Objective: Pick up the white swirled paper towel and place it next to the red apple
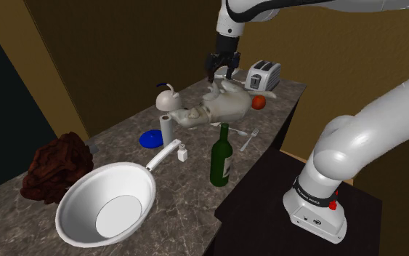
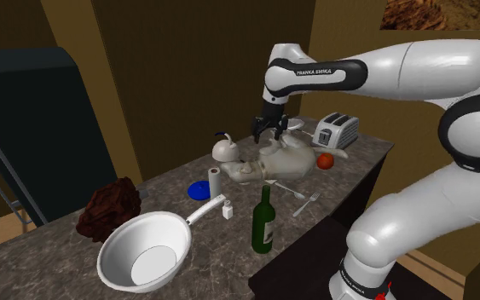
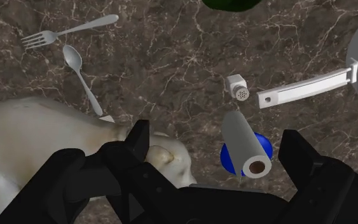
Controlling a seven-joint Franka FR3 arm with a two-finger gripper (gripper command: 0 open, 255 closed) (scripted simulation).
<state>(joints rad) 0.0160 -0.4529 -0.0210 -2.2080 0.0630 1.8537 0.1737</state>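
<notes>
The pincer [image 3: 214, 135] hangs released and empty above the counter [image 3: 190, 57]. The paper towel roll [image 3: 242, 141] stands apart. Reaching step, I judge: descend, straddle it, clench, then carry it to the apple [image 1: 258, 102].

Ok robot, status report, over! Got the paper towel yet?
Gripper open, empty, above the white toy animal. Paper towel roll upright by the blue plate, untouched. Toy animal lies between roll and apple.

Dim scene, soft light from above, faint shadows on counter [image 1: 188, 218], glossy highlights on white arm [image 1: 384, 116]
</notes>
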